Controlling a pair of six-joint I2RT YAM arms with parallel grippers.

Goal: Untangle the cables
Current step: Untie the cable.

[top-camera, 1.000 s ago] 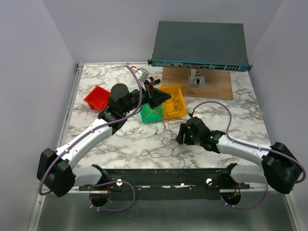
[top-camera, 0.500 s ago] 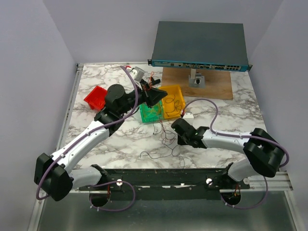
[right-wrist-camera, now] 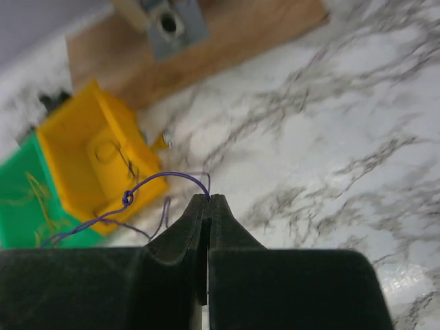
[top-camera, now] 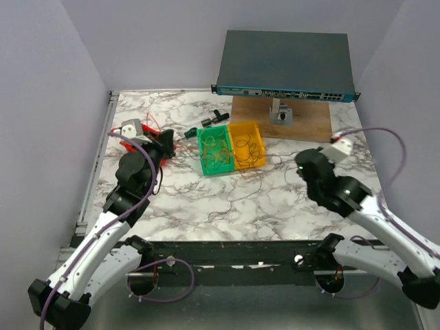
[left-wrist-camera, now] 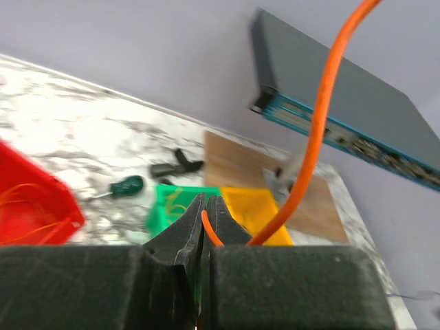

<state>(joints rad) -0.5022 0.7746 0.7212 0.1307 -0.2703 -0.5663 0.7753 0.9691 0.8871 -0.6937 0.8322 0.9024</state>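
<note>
Smooth marble-look table (top-camera: pixel 275 213), matt wooden board (top-camera: pixel 309 124), glossy plastic yellow bin (top-camera: pixel 251 163), glossy orange cable (left-wrist-camera: pixel 314 137).

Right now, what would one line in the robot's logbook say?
left gripper: shut on orange wire | right gripper: shut on purple wire | purple wire: runs across yellow bin

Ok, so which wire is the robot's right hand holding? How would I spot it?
Find the yellow bin next to the green bin, by the wooden board. Near it, the right gripper pinches a thin wire. It is dark purple with a tiny knot, unlike the yellowish wires in the green bin.
</note>
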